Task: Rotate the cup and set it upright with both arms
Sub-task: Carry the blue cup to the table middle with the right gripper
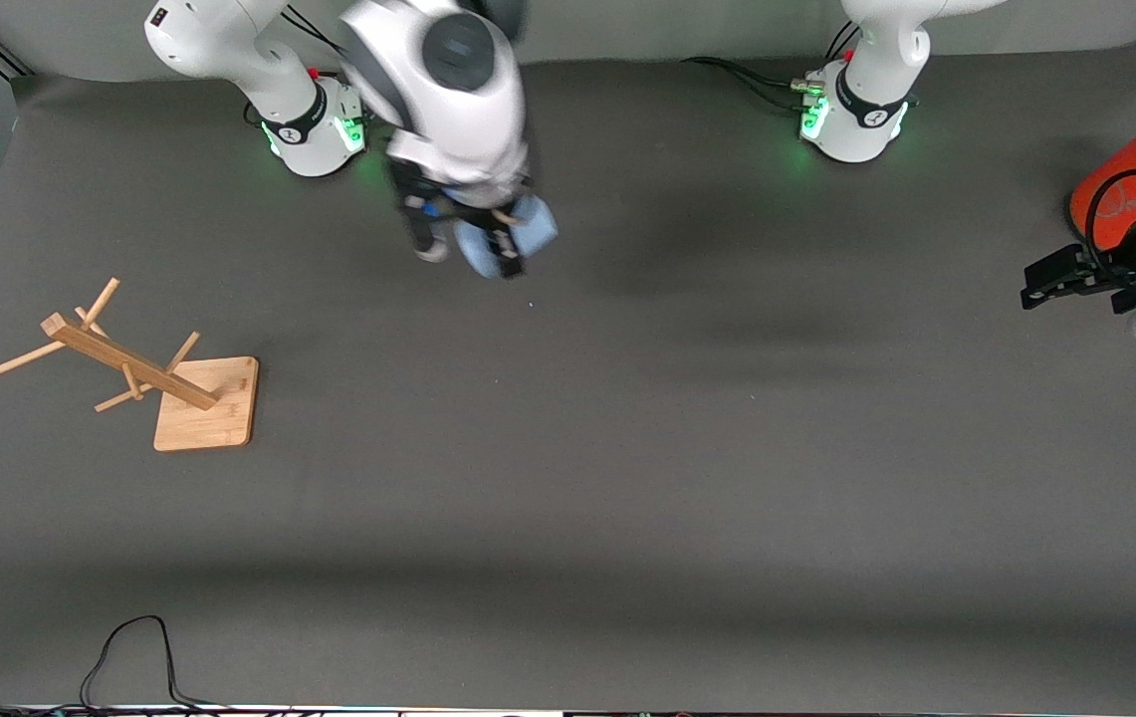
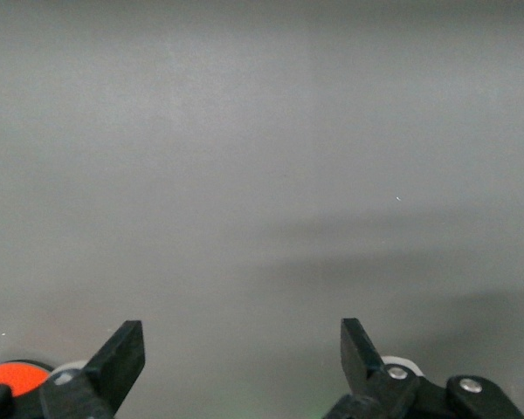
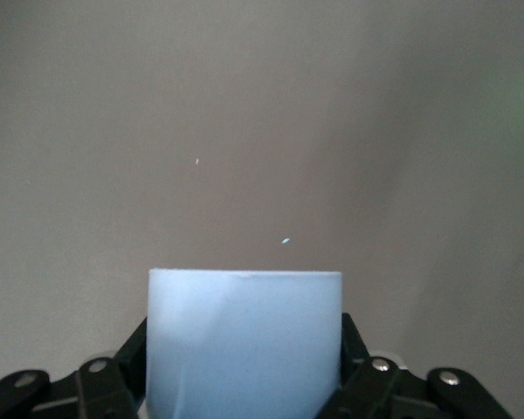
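Presently the right pincer (image 1: 506,249) pinches the pale-blue cup (image 1: 528,231), carried in the air over the desk (image 1: 627,478) close to the right arm's base. The left pincer (image 1: 1050,281) waits spread wide beside the orange-red cylinder (image 1: 1120,194). The wooden rack (image 1: 144,373) stands toward the right arm's end.

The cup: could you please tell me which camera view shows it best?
The right wrist view: the pale-blue cup fills the foreground between the right gripper fingers. The front view shows it partly hidden under that arm; the left wrist view shows none of it.
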